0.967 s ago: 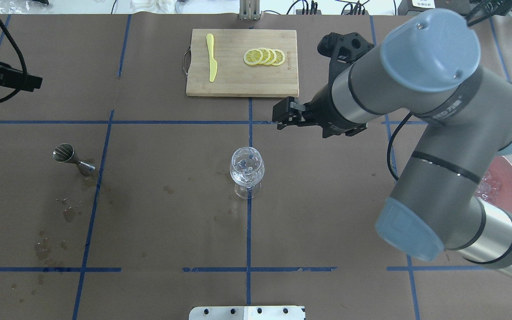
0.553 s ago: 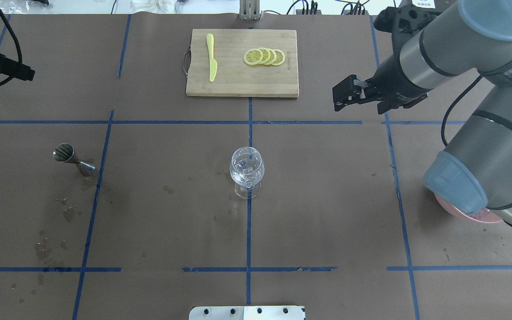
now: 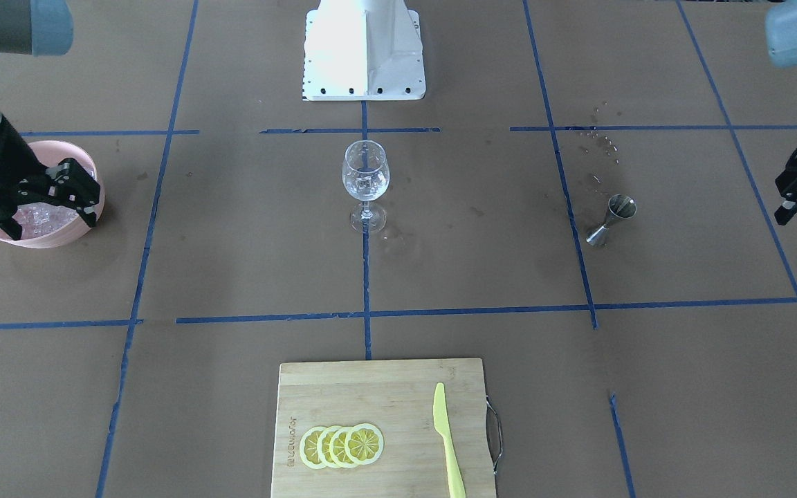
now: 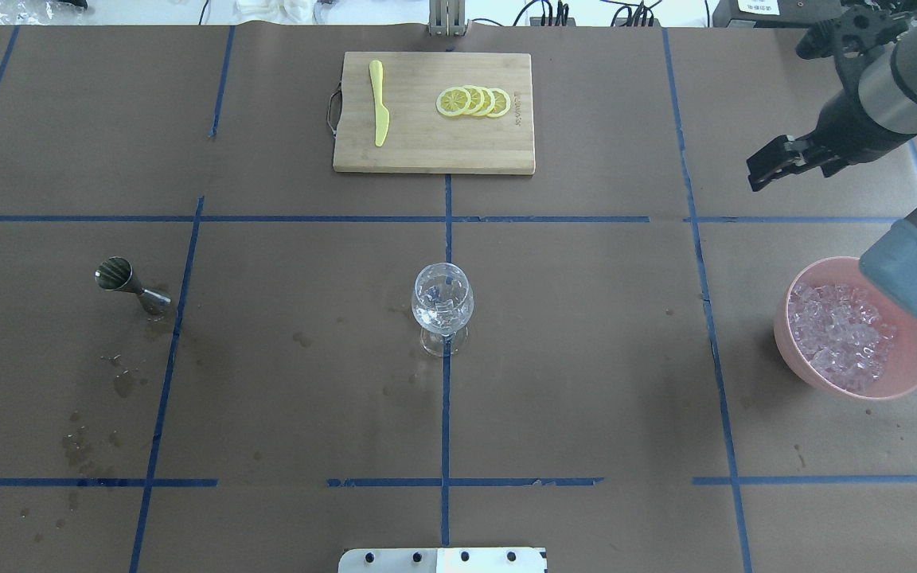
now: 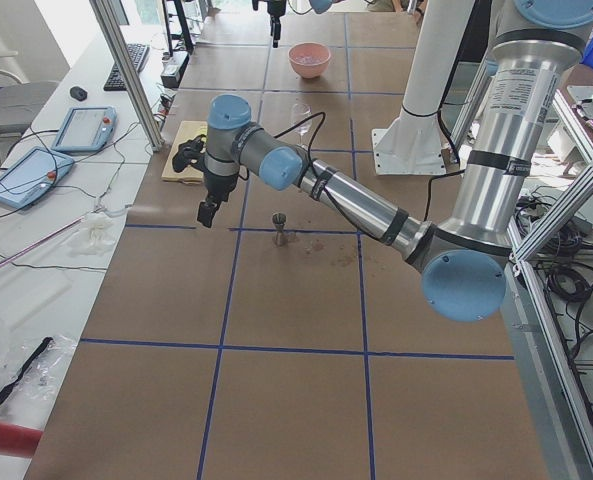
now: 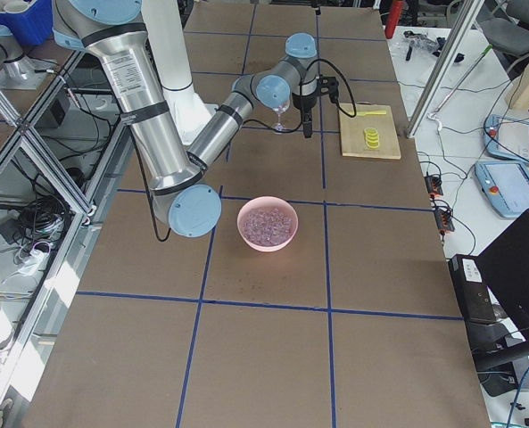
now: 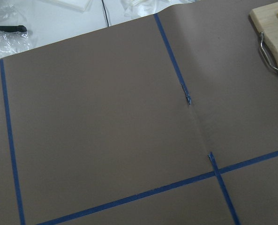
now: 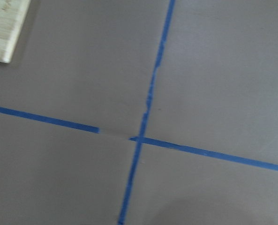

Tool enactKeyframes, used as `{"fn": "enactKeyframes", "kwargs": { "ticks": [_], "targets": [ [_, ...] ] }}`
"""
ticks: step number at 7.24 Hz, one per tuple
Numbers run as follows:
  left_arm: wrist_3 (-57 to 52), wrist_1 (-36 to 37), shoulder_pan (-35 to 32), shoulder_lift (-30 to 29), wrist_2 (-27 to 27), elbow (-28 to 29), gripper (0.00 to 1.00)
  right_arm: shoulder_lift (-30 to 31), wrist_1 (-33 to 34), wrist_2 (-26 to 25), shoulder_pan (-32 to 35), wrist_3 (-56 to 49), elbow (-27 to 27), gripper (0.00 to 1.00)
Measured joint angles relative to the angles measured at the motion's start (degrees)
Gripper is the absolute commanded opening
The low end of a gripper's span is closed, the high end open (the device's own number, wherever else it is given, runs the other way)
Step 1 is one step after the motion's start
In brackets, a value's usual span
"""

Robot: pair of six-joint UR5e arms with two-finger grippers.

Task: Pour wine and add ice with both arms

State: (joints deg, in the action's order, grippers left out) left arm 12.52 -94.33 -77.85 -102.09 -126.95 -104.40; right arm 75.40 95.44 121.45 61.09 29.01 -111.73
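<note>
A clear wine glass (image 4: 442, 306) stands at the table's middle with a few ice cubes in its bowl; it also shows in the front view (image 3: 366, 180). A heap of ice (image 4: 840, 334) fills a pink bowl (image 4: 783, 318) at the right. A steel jigger (image 4: 132, 286) stands at the left on a wet patch. My right gripper (image 4: 757, 173) hangs in the air beyond the bowl, open and empty, and also shows in the front view (image 3: 90, 200). My left gripper (image 3: 782, 200) is open and empty, raised far to the left of the jigger.
A wooden cutting board (image 4: 427, 151) lies at the far middle with lemon slices (image 4: 474, 102) and a yellow knife (image 4: 379, 103). Wet spots (image 4: 76, 446) mark the paper near the jigger. Blue tape lines cross the brown cover. The white pedestal (image 3: 364, 48) stands at the robot's side.
My right arm has swung right and back, away from the glass, uncovering the pink bowl. My left gripper has drawn further left, almost out of the overhead view.
</note>
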Motion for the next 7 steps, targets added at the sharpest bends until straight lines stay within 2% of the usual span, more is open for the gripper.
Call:
{"fn": "enactKeyframes", "kwargs": {
  "ticks": [1,3,5,7],
  "targets": [
    [-4.73,0.18,-2.48,0.68,-0.32,3.25,1.0,1.72,1.17,0.99,2.82,-6.03,1.55,1.0],
    [-11.7,0.83,-6.28,3.73,-2.04,7.13,1.0,5.82,2.5,6.21,9.91,-18.52,5.14,1.0],
    [-16.15,1.13,-9.03,8.29,-4.7,8.17,1.0,9.82,2.66,11.21,18.23,-28.78,8.3,1.0],
    [-17.63,1.1,-9.97,12.26,-5.39,8.23,1.0,13.11,2.48,13.52,24.39,-35.86,11.13,1.0]
  ]
}}
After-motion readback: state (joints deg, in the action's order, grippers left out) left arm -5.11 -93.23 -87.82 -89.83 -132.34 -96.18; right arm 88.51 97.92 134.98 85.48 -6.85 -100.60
